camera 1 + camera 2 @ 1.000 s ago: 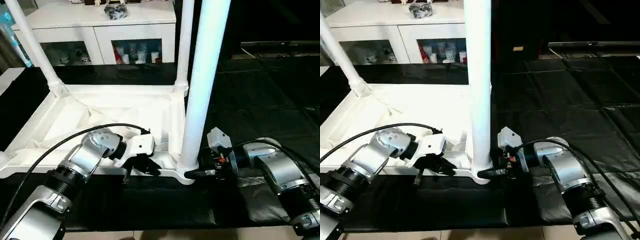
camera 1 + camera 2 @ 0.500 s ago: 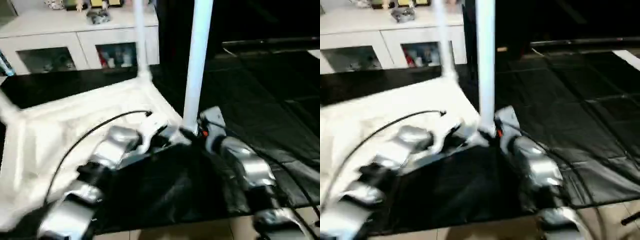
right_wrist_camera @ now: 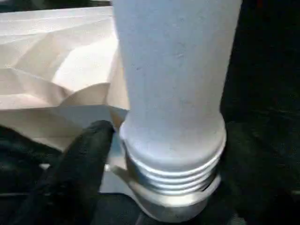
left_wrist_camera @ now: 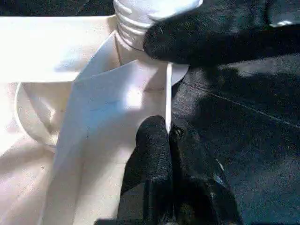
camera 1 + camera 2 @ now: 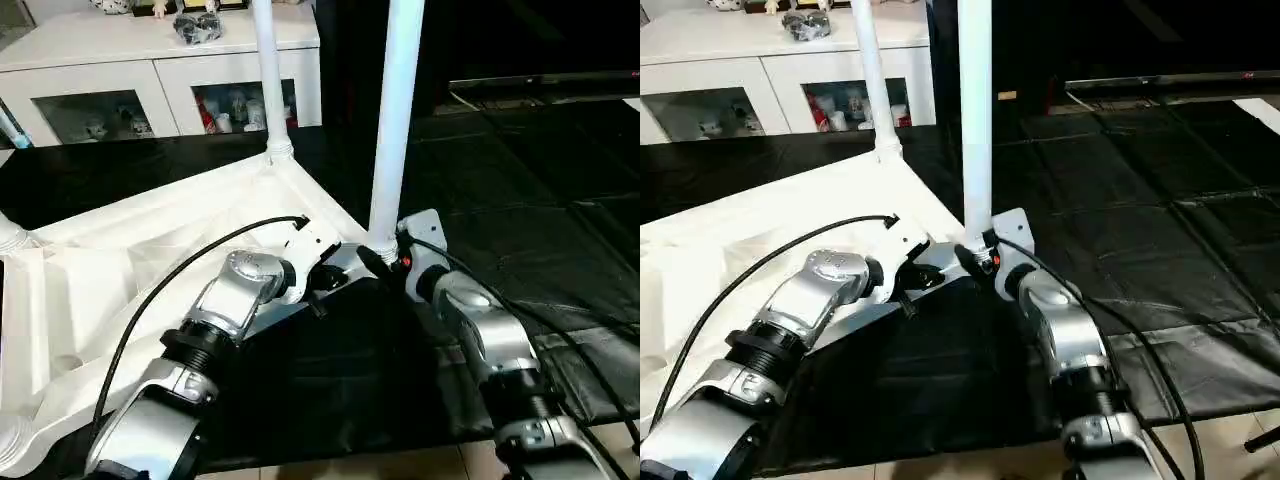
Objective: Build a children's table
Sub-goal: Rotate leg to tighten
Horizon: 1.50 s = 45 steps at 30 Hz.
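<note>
the children's table top lies upside down on the black-covered work table, ribbed underside up, so its corner sockets face upward to take the legs. 2 legs stand in sockets: the near leg at the corner closest to the robot's right arm, and the far leg at the corner toward the white cabinet. another leg's base shows at the far left corner.

the left gripper has its fingers pressed together on the thin upright rim of the top, just beside the near leg's socket. judging by that placement, it pins the light plastic top so the corner cannot slide or lift while the leg is worked.

the right gripper sits at the threaded base of the near leg, 1 black finger on each side of the tube, spread about the width of the collar. whether they press on it or stand just clear, i cannot tell. some thread rings still show above the socket, so the leg looks not yet fully seated, and gripping low near the threads would best suit turning it home.
</note>
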Motion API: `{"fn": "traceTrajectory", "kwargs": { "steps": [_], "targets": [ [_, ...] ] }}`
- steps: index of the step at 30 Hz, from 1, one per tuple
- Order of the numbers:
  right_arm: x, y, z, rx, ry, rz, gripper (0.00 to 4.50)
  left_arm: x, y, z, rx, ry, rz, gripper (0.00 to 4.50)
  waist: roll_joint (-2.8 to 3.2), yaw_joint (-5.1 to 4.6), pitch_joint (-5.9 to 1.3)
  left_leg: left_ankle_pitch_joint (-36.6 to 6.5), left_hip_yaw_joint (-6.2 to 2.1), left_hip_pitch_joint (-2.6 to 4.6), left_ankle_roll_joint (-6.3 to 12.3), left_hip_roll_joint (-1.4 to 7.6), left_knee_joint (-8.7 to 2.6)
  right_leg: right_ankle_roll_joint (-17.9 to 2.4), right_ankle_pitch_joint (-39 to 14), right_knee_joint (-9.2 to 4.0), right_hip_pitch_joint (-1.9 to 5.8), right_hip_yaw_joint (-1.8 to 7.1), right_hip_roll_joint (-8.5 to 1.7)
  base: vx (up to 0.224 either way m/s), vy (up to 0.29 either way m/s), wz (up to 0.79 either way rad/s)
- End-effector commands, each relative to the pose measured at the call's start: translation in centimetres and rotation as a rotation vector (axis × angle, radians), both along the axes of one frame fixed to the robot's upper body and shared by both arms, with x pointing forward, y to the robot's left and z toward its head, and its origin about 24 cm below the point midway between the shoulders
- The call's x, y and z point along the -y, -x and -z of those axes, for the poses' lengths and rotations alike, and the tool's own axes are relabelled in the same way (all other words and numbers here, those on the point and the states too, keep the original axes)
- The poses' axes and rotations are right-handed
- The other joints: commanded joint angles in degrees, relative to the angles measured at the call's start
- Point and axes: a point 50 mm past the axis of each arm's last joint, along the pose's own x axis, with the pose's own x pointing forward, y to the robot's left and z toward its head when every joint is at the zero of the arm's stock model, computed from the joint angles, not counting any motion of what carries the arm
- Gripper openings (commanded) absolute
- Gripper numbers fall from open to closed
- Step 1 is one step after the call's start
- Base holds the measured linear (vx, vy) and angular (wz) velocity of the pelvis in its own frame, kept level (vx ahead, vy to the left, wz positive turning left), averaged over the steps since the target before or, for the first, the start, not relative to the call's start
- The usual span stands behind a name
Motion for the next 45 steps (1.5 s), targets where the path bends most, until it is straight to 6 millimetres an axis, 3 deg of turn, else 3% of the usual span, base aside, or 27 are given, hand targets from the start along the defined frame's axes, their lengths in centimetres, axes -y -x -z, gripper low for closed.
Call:
{"fn": "traceTrajectory", "kwargs": {
  "steps": [1, 2, 5, 8, 13, 18, 21, 25, 30, 32, 33, 35, 45],
  "targets": [
    [-3.0, 1.2, 0.2, -0.019, -0.058, -0.188, 4.01, 0.5, -0.5, -1.8, 0.092, 0.028, 0.035, 0.0, -0.43, 0.26, -4.03, -10.0, -0.08, -0.06, 4.25, 0.47, -3.64, -11.7, -13.5, -3.87, 3.65, 2.16, -2.59, 0.0, 0.0, 0.0],
    [-2.6, 1.2, 0.2, -0.016, -0.058, -0.199, 4.25, 0.2, -0.4, -1.7, 0.091, 0.02, 0.045, 0.0, -0.39, 0.31, -4.09, -9.8, -0.08, 0.0, 4.3, 0.47, -3.6, -11.9, -13.1, -3.81, 3.67, 2.15, -2.59, 0.0, 0.0, 0.0],
    [-1.1, 1.7, 0.1, -0.01, -0.053, -0.252, 4.41, -1.0, -0.3, -1.5, 0.086, -0.001, 0.087, 0.0, -0.48, 0.42, -4.12, -9.5, -0.1, -0.14, 4.97, 0.52, -3.54, -12.3, -11.7, -3.62, 3.85, 2.18, -2.57, 0.0, 0.0, 0.0],
    [0.3, 2.2, 0.0, -0.005, -0.02, -0.33, 4.46, -1.7, -0.1, -1.5, 0.089, -0.018, 0.156, 0.0, -0.65, 0.55, -4.11, -9.5, -0.05, -0.15, 5.44, 0.57, -3.47, -12.5, -11.9, -3.65, 3.84, 2.19, -2.66, 0.0, 0.0, 0.0],
    [2.6, 2.6, -0.5, 0.011, 0.047, -0.454, 4.46, -2.8, 0.5, -1.4, 0.066, -0.056, 0.294, 0.0, -0.29, 0.72, -4.04, -9.9, 0.04, -0.04, 5.19, 0.74, -3.46, -13.0, -12.4, -3.53, 3.62, 2.27, -2.66, 0.0, 0.0, 0.0],
    [4.4, 2.5, -2.0, 0.013, 0.074, -0.58, 4.46, -3.3, 1.6, -1.5, 0.021, -0.066, 0.494, 0.0, -0.21, 2.04, -4.29, -9.2, 0.21, 0.3, 5.98, 1.03, -3.24, -15.0, -8.1, -2.95, 3.48, 2.34, -2.57, 0.0, 0.0, 0.0],
    [4.6, 2.7, -2.4, 0.008, 0.087, -0.651, 4.46, -3.5, 1.8, -1.4, 0.01, -0.092, 0.545, 0.0, -0.09, 2.77, -4.21, -10.0, 0.28, 0.42, 5.64, 1.18, -3.27, -14.9, -8.9, -2.94, 3.36, 2.42, -2.69, 0.0, 0.0, 0.0],
    [4.3, 3.6, -2.6, -0.027, 0.115, -0.81, 4.46, -3.6, 2.4, -1.2, -0.011, -0.125, 0.618, 0.0, -0.48, 3.51, -4.19, -10.2, 0.26, 0.38, 5.17, 1.26, -3.38, -14.5, -9.9, -2.86, 3.47, 2.47, -2.72, 0.0, 0.0, 0.0],
    [3.9, 3.4, -2.4, -0.038, 0.121, -0.848, 4.29, -3.6, 3.2, -0.9, -0.035, -0.143, 0.698, 0.0, -0.88, 3.43, -4.09, -10.6, 0.19, 0.28, 4.63, 1.22, -3.51, -13.6, -13.2, -3.1, 3.4, 2.5, -2.9, 0.0, 0.0, 0.0],
    [3.8, 3.2, -2.4, -0.035, 0.127, -0.846, 4.15, -3.6, 3.4, -0.8, -0.037, -0.149, 0.713, 0.0, -0.77, 3.46, -4.1, -10.4, 0.22, 0.32, 4.52, 1.22, -3.42, -13.5, -13.6, -3.13, 3.23, 2.55, -2.93, 0.0, 0.0, 0.0],
    [3.7, 3.2, -2.4, -0.035, 0.127, -0.856, 4.15, -3.7, 3.6, -0.6, -0.041, -0.157, 0.731, 0.0, -1.16, 3.41, -4.02, -10.6, 0.3, 0.34, 4.37, 1.22, -3.46, -13.1, -14.4, -3.26, 3.22, 2.56, -2.85, 0.0, 0.0, 0.0],
    [3.6, 3.3, -2.4, -0.04, 0.117, -0.875, 3.92, -3.7, 3.8, -0.5, -0.043, -0.162, 0.745, 0.0, -0.91, 3.45, -3.94, -10.7, 0.23, 0.28, 4.37, 1.26, -3.52, -12.8, -15.1, -3.23, 3.19, 2.55, -2.83, 0.0, 0.0, 0.0],
    [3.5, 3.8, -2.2, -0.059, 0.104, -0.922, 3.14, -3.5, 4.2, -0.4, -0.046, -0.166, 0.768, 0.0, -0.96, 3.33, -3.92, -11.4, 0.19, 0.21, 4.01, 1.12, -3.5, -11.7, -17.4, -3.44, 3.11, 2.52, -2.75, 0.0, 0.0, 0.0]
  ]
}}
